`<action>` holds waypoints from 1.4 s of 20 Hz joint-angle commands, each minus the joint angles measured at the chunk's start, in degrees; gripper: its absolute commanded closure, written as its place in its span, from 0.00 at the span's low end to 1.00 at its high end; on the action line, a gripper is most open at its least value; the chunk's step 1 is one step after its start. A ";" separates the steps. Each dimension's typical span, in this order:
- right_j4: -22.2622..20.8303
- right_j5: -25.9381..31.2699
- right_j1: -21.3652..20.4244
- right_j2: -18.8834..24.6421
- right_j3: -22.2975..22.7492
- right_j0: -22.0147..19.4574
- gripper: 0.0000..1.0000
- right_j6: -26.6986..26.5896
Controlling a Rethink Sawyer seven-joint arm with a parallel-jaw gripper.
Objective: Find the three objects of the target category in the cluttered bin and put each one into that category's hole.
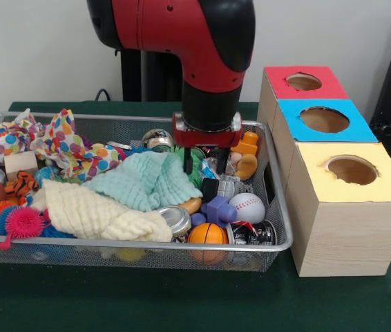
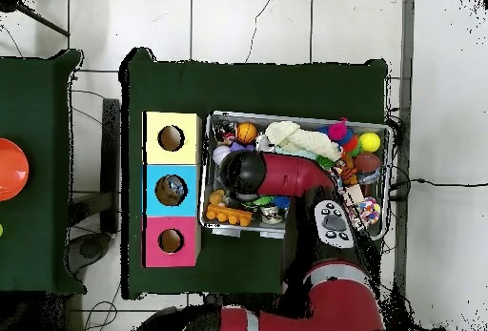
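End effector [image 1: 197,160] low in bin [image 1: 284,228] centre, gripper open. Blue hole [image 2: 172,190] seems already holding something; balls remain at 5 o'clock.

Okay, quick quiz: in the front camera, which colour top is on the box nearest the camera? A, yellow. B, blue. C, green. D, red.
A: in the front view the yellow-topped box stands nearest the camera, with the blue-topped box behind it and the red-topped box farthest back.
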 commanded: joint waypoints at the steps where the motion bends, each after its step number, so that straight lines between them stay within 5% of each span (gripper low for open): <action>1: 1.40 8.01 -6.71 3.43 5.13 1.31 0.00 4.21; 28: -1.71 -4.69 4.29 3.61 1.39 0.53 0.00 4.88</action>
